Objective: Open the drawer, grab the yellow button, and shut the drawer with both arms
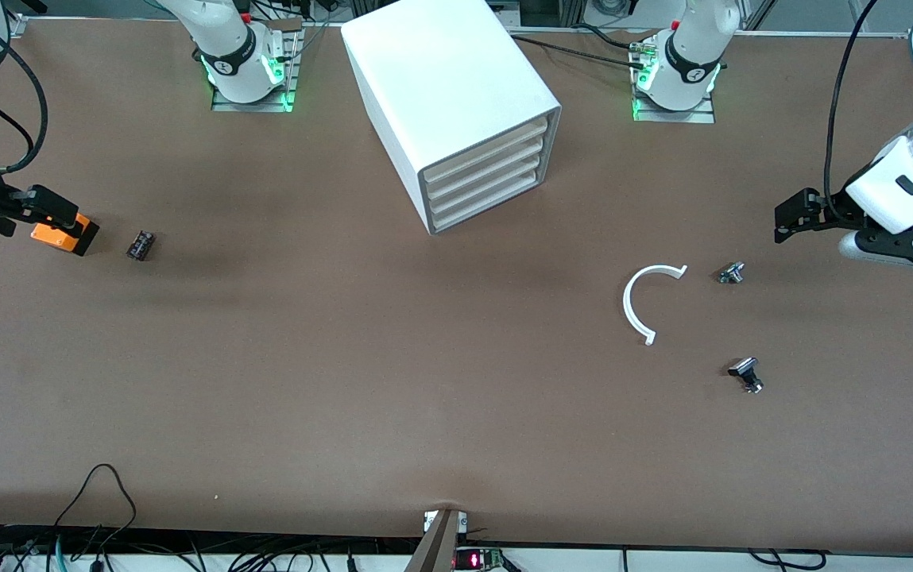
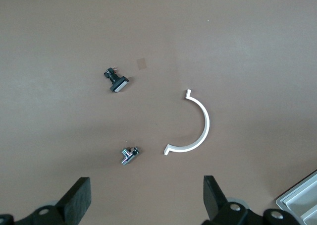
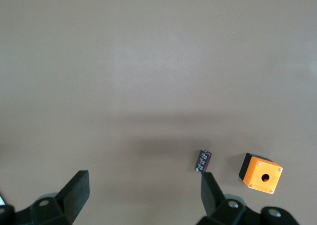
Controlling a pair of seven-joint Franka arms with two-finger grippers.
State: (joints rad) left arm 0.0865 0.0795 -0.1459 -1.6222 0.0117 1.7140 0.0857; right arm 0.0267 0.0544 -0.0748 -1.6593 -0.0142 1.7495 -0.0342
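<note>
Brown matte table [image 1: 305, 381], robot bases along one edge, cables along the edge nearest the front cam. White cabinet [image 1: 448, 103] sits between the two bases, skewed, its drawer fronts angled toward the left arm's end. Top drawer [image 1: 488, 147] looks fully shut, flush w/ the three below. Button visible on the table, by the right gripper.

Risks, as I judge them:
- Cabinet is loose on the table and skewed; pulling the drawer w/o the other arm bracing could drag the whole box.
- Four fronts alike and stacked tight; easy to hook the wrong one.
- Loose things: white C-shaped ring [image 1: 647, 302] and two small metal/black parts [image 1: 732, 273] [image 1: 747, 375] lie nearer the front cam than the cabinet, toward the left arm's end; orange cube w/ a hole [image 1: 63, 234] and small dark flat piece [image 1: 141, 245] toward the right arm's end. Only the orange cube is the target.

Poses: left gripper [image 2: 143, 197] hovers over the small parts near the ring, jaws spread wide, nothing between. Right gripper [image 3: 143, 193] hovers by the orange cube and dark piece, jaws likewise spread and empty. Both well apart from the cabinet; task not yet begun.
</note>
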